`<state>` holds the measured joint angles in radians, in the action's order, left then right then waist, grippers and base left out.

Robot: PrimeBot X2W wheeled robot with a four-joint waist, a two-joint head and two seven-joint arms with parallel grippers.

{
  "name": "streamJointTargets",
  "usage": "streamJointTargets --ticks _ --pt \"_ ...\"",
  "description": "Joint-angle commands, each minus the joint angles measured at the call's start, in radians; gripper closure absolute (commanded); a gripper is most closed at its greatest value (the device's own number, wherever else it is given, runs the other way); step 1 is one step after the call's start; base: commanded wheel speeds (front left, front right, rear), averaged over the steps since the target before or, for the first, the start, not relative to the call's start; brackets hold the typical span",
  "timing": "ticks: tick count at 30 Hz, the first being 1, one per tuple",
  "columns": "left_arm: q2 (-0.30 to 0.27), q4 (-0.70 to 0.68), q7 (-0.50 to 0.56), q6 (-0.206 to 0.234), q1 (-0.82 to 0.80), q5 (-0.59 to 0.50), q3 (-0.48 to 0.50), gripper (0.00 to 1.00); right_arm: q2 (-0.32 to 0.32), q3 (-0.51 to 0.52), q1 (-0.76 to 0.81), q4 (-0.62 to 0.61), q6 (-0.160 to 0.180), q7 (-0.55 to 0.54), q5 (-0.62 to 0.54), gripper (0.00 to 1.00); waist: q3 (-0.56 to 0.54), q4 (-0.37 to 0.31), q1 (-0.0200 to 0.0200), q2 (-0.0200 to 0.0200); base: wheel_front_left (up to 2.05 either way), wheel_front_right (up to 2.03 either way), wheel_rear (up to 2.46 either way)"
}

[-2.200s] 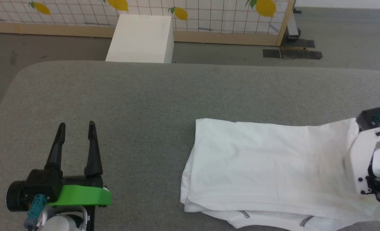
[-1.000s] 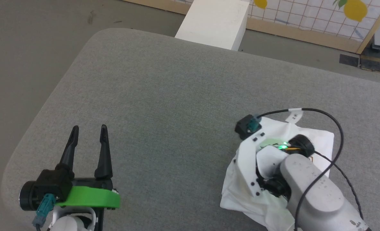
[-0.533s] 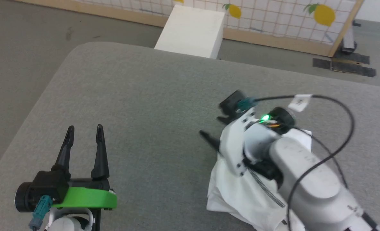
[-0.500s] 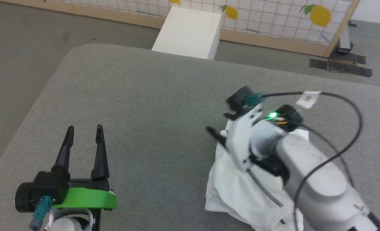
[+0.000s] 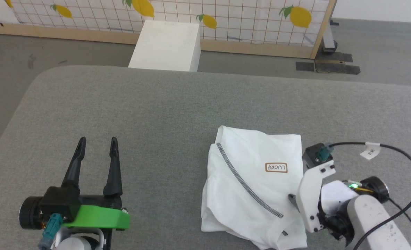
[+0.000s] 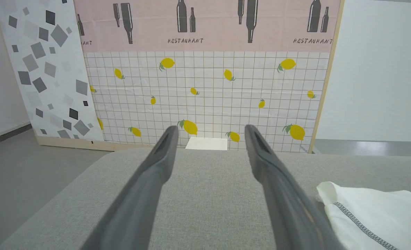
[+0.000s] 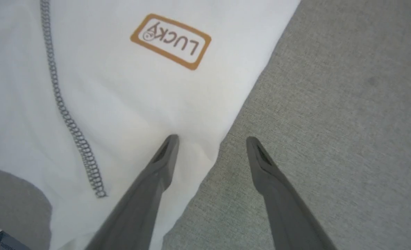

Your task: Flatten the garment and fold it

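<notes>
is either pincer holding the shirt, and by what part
Nothing is held: left pincer and right pincer are both open, the right at the garment's edge.

The head view looks down and forward over the grey bench (image 5: 157, 104) toward the lemon-print screen (image 5: 247, 17). The left wrist view sits raised, facing along the bench to that screen. The right wrist view hangs close above the garment (image 7: 105, 86), which all three share.
</notes>
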<state>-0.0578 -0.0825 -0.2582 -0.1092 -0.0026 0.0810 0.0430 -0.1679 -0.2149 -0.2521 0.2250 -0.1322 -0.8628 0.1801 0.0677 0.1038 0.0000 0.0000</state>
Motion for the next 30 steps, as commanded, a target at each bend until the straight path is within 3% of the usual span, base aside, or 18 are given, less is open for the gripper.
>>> streamJointTargets --ticks 1,8,9,10,11,15,17,23,30 --pt "0.000 0.003 -0.004 -0.005 -0.005 -0.009 -0.001 0.00 0.017 0.004 0.015 -0.006 0.002 0.012 -0.011 0.00 0.016 0.004 0.0000 0.0000 0.00 0.00 0.00" --pt "-0.004 0.011 -0.004 -0.006 -0.014 -0.019 0.001 0.00 0.039 0.000 0.036 0.072 0.002 0.073 -0.039 0.00 0.045 0.013 0.0000 0.0000 0.00 0.00 0.00" --pt "-0.003 0.012 -0.004 -0.006 -0.015 -0.019 0.002 0.00 0.038 0.004 0.032 0.085 0.002 0.077 -0.040 0.29 0.047 0.012 0.0000 0.0000 0.00 0.00 0.00" --pt "-0.003 0.011 -0.004 -0.005 -0.016 -0.019 0.004 0.00 0.035 0.004 0.026 0.096 0.002 0.085 -0.039 0.70 0.049 0.011 0.0000 0.0000 0.00 0.00 0.00" --pt "-0.003 0.011 -0.004 -0.004 -0.016 -0.018 0.006 0.00 0.030 0.003 0.019 0.100 0.002 0.096 -0.039 1.00 0.050 0.008 0.0000 0.0000 0.00 0.00 0.00" --pt "-0.002 0.005 -0.004 0.000 -0.015 -0.015 0.016 0.00 -0.014 -0.046 -0.009 0.082 0.002 0.121 -0.017 1.00 0.055 -0.025 0.0000 0.0000 0.00 0.00 0.00" --pt "-0.003 -0.003 -0.004 0.002 -0.012 -0.015 0.021 0.00 -0.069 -0.101 -0.021 0.048 0.002 0.115 0.001 1.00 0.061 -0.057 0.0000 0.0000 0.00 0.00 0.00" --pt "-0.007 -0.032 -0.004 0.006 -0.010 -0.017 0.036 0.00 -0.304 -0.261 -0.089 -0.078 0.002 0.075 0.092 1.00 0.103 -0.201 0.0000 0.0000 0.00 0.00 0.00" --pt "-0.027 -0.059 -0.004 -0.002 -0.056 -0.017 0.030 0.00 -0.531 -0.381 -0.217 -0.132 0.002 0.101 0.147 1.00 0.189 -0.332 0.0000 0.0000 0.00 0.00 0.00"
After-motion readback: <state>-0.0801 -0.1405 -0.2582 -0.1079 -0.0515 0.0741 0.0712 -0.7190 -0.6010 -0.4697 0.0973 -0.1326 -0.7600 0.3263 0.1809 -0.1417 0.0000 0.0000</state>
